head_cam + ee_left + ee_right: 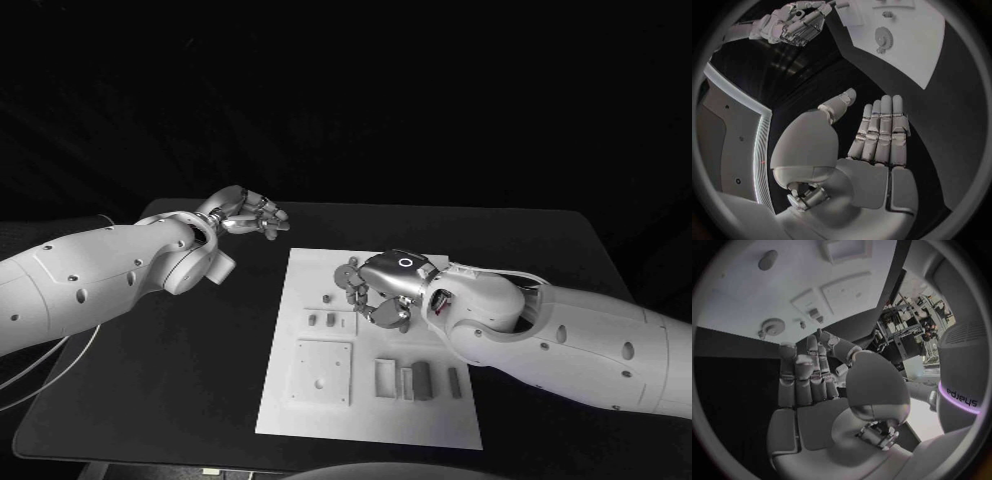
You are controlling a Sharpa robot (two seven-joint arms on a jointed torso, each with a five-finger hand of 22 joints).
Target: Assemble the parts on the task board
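White arms, silver hands

Both arms wear smooth, rounded white shells dotted with small dark screw holes; the left arm (101,275) trails thin pale cables along its underside, and the right arm (577,345) shows a dark seam near the wrist. The left hand (248,212) and right hand (382,290) are silver metal with segmented fingers, the right carrying a small ring mark on its back.

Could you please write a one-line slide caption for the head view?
Right hand hovers over the white task board; left hand waits beyond its corner.
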